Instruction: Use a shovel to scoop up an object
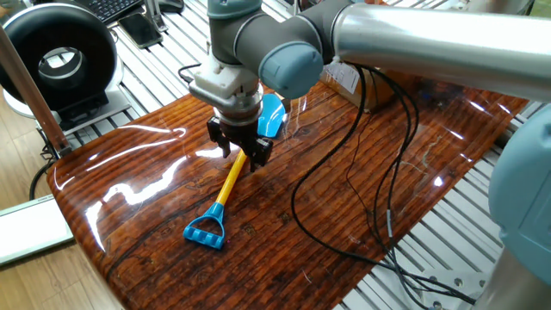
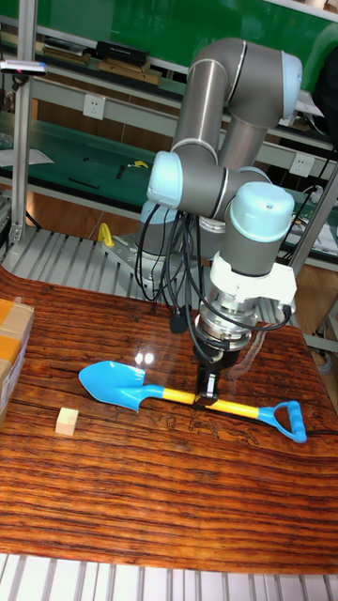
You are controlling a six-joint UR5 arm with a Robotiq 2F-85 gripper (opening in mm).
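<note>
while the claw (image 2: 207, 392) grips the shovel (image 2: 141, 388) shaft, blade half hidden in fixed view

Blue-bladed shovel (image 2: 169, 395) flat on table, tan cube (image 2: 66, 421) near blade.

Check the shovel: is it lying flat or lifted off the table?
Lying flat. The shovel rests lengthwise on the table, blade and handle both down, with the gripper at its yellow shaft.
</note>
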